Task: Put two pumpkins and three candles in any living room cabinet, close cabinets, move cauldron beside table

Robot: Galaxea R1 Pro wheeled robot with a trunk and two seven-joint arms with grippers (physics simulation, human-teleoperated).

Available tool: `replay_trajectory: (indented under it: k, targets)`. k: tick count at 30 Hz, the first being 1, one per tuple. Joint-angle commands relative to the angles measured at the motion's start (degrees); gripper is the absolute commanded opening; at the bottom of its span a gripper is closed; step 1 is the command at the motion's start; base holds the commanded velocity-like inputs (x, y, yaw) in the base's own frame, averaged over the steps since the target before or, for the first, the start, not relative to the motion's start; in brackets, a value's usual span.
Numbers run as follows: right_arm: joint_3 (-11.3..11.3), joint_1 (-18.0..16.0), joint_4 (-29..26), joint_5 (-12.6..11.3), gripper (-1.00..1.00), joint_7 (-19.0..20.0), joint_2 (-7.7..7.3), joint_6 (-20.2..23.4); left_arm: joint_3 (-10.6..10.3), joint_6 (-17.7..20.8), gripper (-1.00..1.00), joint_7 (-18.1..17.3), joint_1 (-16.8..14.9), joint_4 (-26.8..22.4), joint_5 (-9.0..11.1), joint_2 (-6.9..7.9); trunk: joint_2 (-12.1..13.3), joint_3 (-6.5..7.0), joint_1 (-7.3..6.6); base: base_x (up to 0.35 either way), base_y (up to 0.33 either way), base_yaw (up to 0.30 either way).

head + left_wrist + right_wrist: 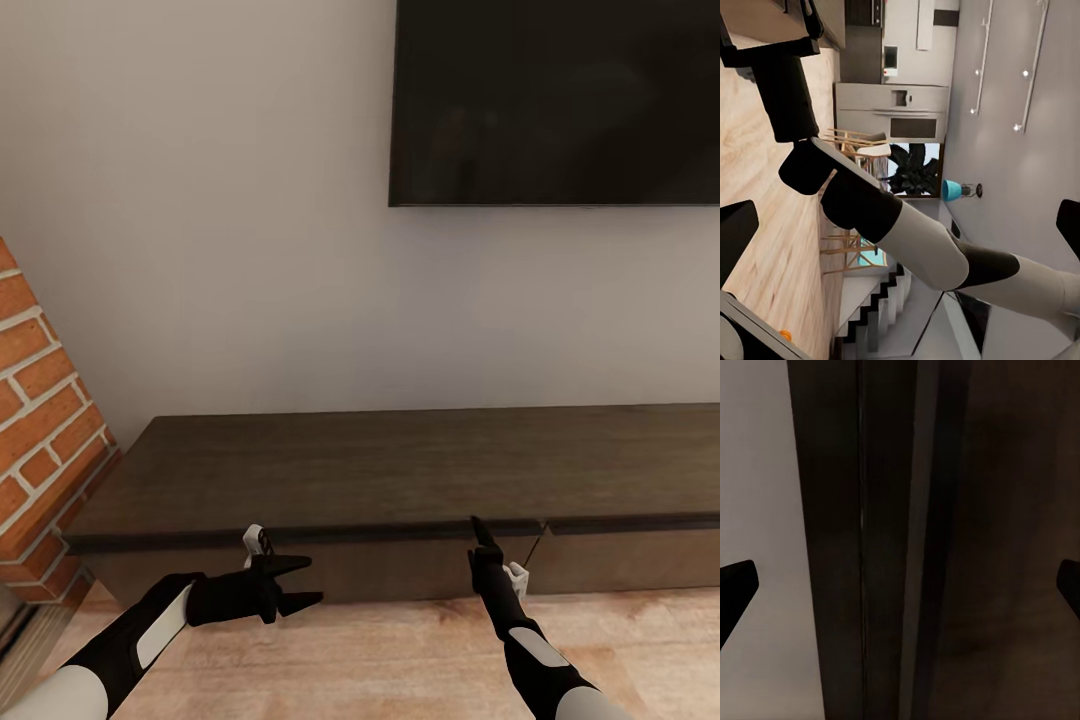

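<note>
— What colour is the cabinet (400, 470)?
— Dark brown, with a faint wood grain across its flat top; the drawer fronts are the same brown.
— And around it?
— The wall (220, 250) is a plain pale grey-white. The screen (555, 100) on it is black. The brick pillar (40, 420) is orange-red with pale mortar lines. The floor (380, 660) is light wood planking.
— The arms?
— Both black with white panels; the left gripper (295, 583) and right gripper (482, 530) are black.
</note>
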Motion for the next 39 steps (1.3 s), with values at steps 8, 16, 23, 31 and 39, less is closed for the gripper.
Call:
replay_trajectory:
  k: [8,16,23,31,39]
  targets:
    - [-0.08,-0.03,0.05,-0.10,1.00,0.12,0.01,0.06,-0.25,0.53,1.00,-0.21,-0.09,0.02,0.23,0.06,-0.02,-0.05,-0.01,0.013,0.000,0.000]
    - [-0.08,-0.03,0.13,-0.10,1.00,-0.15,-0.02,-0.56,-0.18,0.53,1.00,-0.21,-0.07,0.02,0.31,0.10,-0.02,-0.05,-0.01,0.002,0.000,0.000]
    - [-0.08,-0.03,0.09,-0.10,1.00,-0.39,-0.07,-0.65,-0.17,0.53,1.00,-0.21,-0.08,0.02,0.29,0.06,-0.02,-0.05,-0.01,0.031,0.000,0.000]
    - [-0.08,-0.03,0.09,-0.13,1.00,-0.41,-0.08,-0.66,-0.17,0.53,1.00,-0.21,-0.09,0.02,0.27,0.13,-0.02,-0.05,-0.01,0.008,0.000,0.000]
    - [-0.08,-0.03,0.08,-0.12,-1.00,-0.53,-0.06,-0.66,-0.18,0.53,1.00,-0.21,-0.08,0.02,0.31,0.14,-0.02,-0.05,-0.01,0.000,0.000,0.000]
